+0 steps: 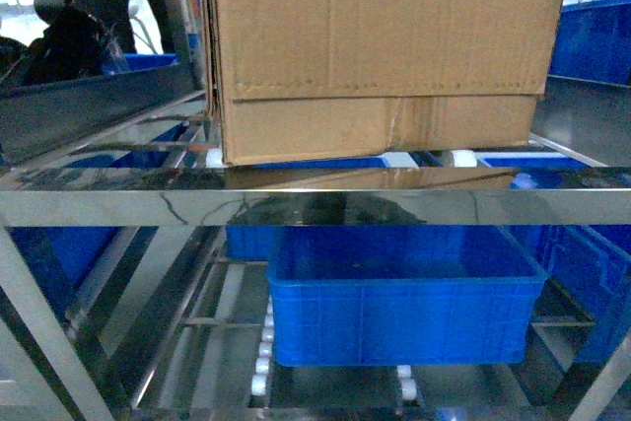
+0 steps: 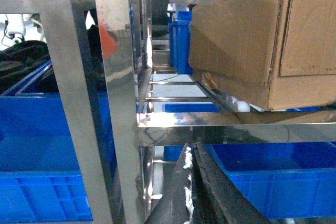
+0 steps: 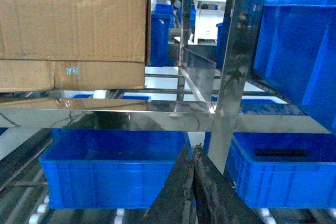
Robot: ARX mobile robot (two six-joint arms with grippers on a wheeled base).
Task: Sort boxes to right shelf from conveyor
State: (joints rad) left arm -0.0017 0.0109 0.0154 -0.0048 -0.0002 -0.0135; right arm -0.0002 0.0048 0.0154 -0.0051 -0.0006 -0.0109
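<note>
Carton [image 1: 385, 46] on shelf [image 1: 296, 206] front edge (both grippers apart).

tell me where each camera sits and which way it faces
Head: on the robot, level and forward at the shelf, carton above, blue bin below; no robot body shows.
Left wrist: left of the carton, facing the shelf front beam; left gripper at bottom, jaws together.
Right wrist: right of the carton, facing the beam and bin; right gripper at bottom, jaws together.
All three share the carton on the upper tier.
</note>
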